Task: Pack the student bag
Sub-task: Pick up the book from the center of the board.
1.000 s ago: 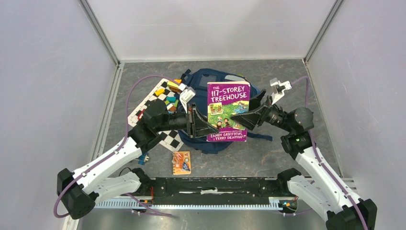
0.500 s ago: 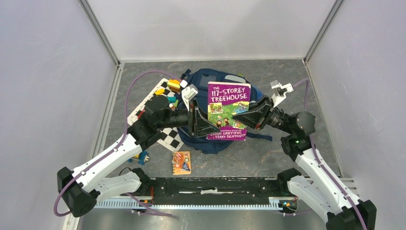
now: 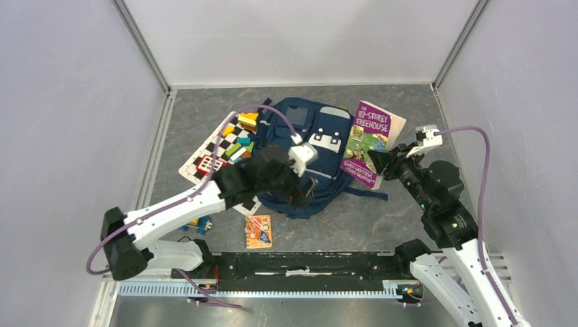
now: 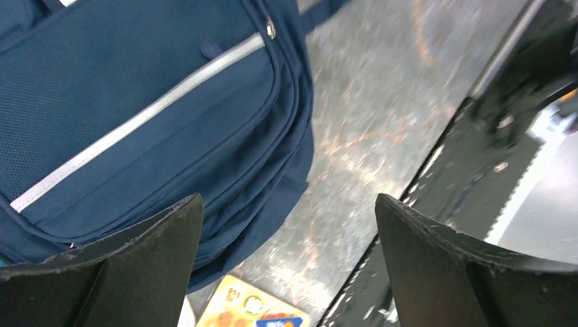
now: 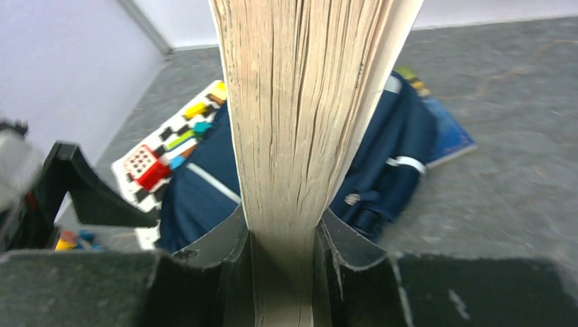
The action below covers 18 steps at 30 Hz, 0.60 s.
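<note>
The student bag (image 3: 335, 174) lies flat on the grey table, front pockets up, at the centre of the workspace. The visible front-pocket zips appear shut; whether the main compartment is open cannot be told.

- Right gripper (image 5: 283, 231): fingers clamped on the right-hand edge of the paperback book "The 117-Storey Treehouse" (image 3: 368, 142), which it holds tilted just beside the bag's right edge, outside the bag.
- Left gripper (image 4: 287, 204): fingers wide apart and holding nothing, over the bag's near end.
- Chequered board (image 3: 194, 162): against the bag's left side, carrying coloured blocks (image 3: 238, 139).
- Small orange card pack (image 3: 258, 230): on the table just near-side of the bag.

Judged progress: early. No item is seen inside the bag. The book, blocks and card pack are yet to be packed, and an opening must be presented first.
</note>
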Each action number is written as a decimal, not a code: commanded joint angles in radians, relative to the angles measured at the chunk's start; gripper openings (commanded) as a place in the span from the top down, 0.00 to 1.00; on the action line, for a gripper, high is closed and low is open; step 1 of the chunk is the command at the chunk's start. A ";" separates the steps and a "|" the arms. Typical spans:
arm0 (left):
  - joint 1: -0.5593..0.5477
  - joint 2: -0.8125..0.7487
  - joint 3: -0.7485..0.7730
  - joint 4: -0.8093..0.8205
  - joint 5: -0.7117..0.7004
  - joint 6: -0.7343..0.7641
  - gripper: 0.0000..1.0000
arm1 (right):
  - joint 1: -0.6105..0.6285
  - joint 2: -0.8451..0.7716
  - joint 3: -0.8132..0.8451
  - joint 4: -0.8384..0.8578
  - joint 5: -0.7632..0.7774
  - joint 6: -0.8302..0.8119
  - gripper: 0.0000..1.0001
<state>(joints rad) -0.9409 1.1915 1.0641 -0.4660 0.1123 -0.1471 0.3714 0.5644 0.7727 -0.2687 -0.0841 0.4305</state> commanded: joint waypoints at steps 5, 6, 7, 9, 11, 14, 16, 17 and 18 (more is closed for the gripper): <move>-0.196 0.208 0.062 -0.068 -0.441 0.158 0.00 | 0.001 -0.112 0.030 -0.022 0.261 -0.081 1.00; -0.212 0.227 0.062 -0.049 -0.478 0.157 0.00 | 0.001 -0.117 0.031 -0.025 0.262 -0.080 1.00; -0.230 0.244 0.062 -0.031 -0.510 0.158 0.00 | 0.001 -0.121 0.030 -0.027 0.263 -0.079 1.00; -0.259 0.279 0.064 -0.001 -0.549 0.162 0.00 | 0.002 -0.125 0.031 -0.030 0.256 -0.080 1.00; -0.273 0.320 0.076 0.006 -0.568 0.164 0.00 | 0.002 -0.126 0.032 -0.033 0.255 -0.081 1.00; -0.278 0.362 0.080 0.019 -0.577 0.165 0.07 | 0.001 -0.124 0.039 -0.046 0.255 -0.088 1.00; -0.278 0.380 0.075 0.038 -0.605 0.168 0.14 | 0.001 -0.125 0.040 -0.050 0.257 -0.089 1.00; -0.277 0.387 0.074 0.044 -0.621 0.168 0.16 | 0.001 -0.129 0.039 -0.050 0.257 -0.090 1.00; -0.278 0.398 0.076 0.049 -0.649 0.165 0.19 | 0.002 -0.130 0.037 -0.050 0.257 -0.090 1.00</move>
<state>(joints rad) -1.2171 1.5635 1.1027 -0.4870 -0.4252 -0.0120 0.3714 0.4519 0.7719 -0.4034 0.1490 0.3527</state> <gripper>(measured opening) 0.856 0.314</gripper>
